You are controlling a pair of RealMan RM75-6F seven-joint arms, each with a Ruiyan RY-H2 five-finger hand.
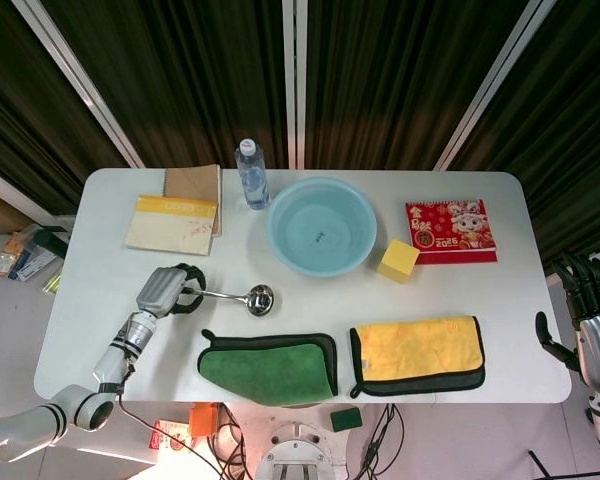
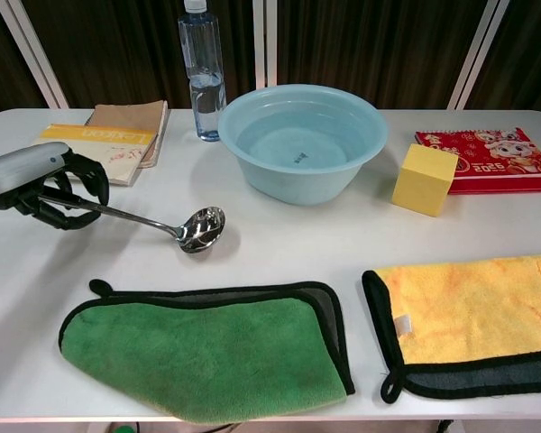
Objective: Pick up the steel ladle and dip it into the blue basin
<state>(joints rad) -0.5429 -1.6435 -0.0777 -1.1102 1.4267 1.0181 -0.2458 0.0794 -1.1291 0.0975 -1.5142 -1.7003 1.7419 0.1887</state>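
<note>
My left hand [image 1: 166, 291] [image 2: 38, 185] grips the handle end of the steel ladle [image 1: 238, 297] [image 2: 167, 225] at the table's left. The handle slopes down to the right and the bowl hangs just over the tabletop, beyond the green cloth. The blue basin [image 1: 322, 226] [image 2: 303, 139] stands at the back centre with water in it, well to the right of the ladle. My right hand [image 1: 592, 318] stays off the table's right edge, fingers spread and empty; the chest view does not show it.
A water bottle [image 2: 202, 71] and two notebooks [image 2: 104, 138] sit at the back left. A yellow block [image 2: 424, 179] and a red booklet [image 2: 488, 159] lie right of the basin. A green cloth [image 2: 207, 347] and a yellow cloth [image 2: 469, 323] lie along the front edge.
</note>
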